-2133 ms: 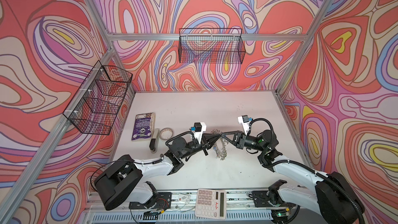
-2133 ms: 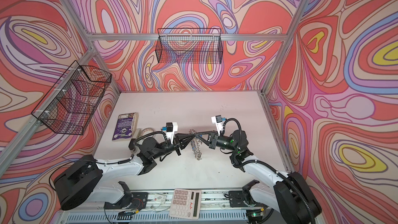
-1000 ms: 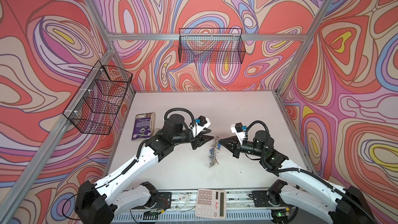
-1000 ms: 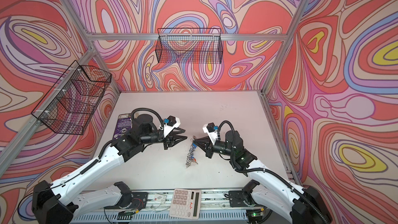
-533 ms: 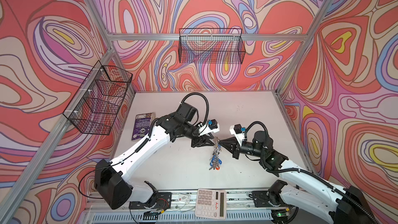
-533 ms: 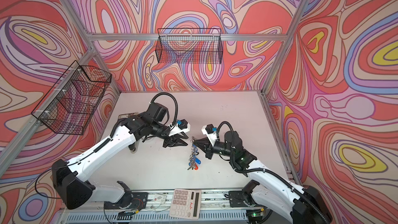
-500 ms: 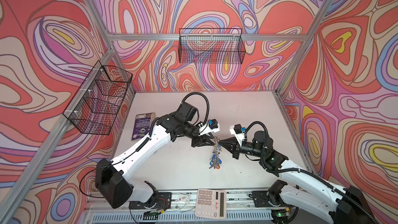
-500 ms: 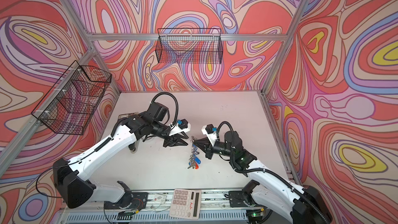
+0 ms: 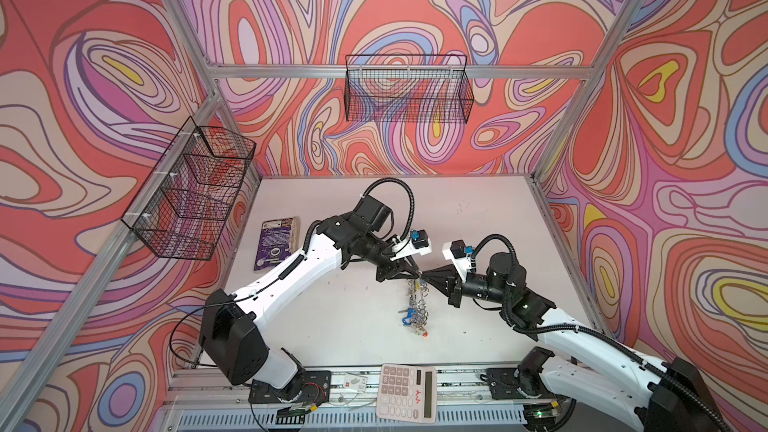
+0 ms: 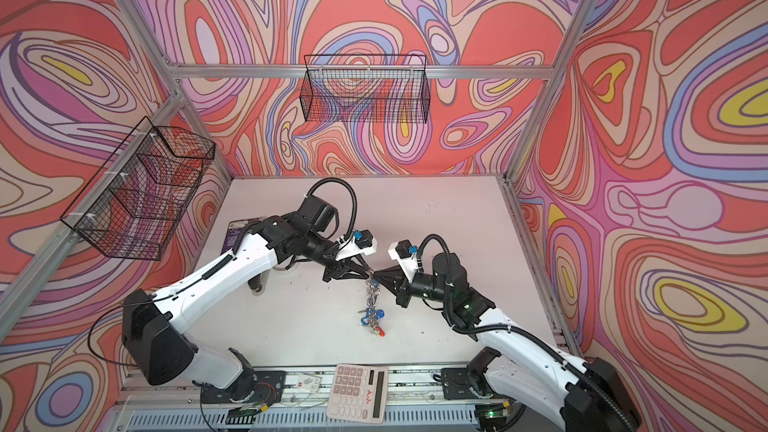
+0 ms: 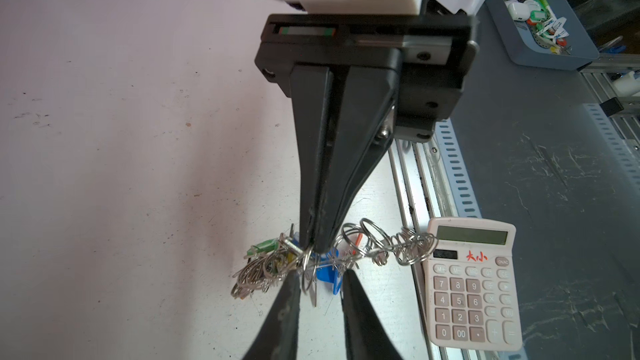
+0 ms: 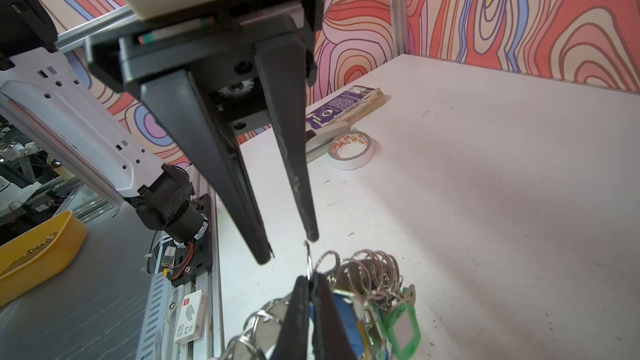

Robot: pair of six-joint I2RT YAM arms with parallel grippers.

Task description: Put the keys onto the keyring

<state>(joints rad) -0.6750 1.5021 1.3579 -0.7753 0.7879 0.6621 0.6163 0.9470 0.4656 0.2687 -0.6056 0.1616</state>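
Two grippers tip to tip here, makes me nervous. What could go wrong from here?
1. The right gripper is shut on one thin split ring, and the whole key bunch hangs from it; a nudge could make it slip or swing.
2. The left gripper is open right at that ring, close to the right gripper's tips; closing slightly off could pinch those tips or miss the wire.

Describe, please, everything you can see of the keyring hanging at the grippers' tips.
The keyring is a bunch of silver metal split rings carrying blue, green and red plastic tags. It hangs over the pale table, pinched by one top ring in the shut right gripper. The open left gripper flanks that ring with its tips; contact unclear.
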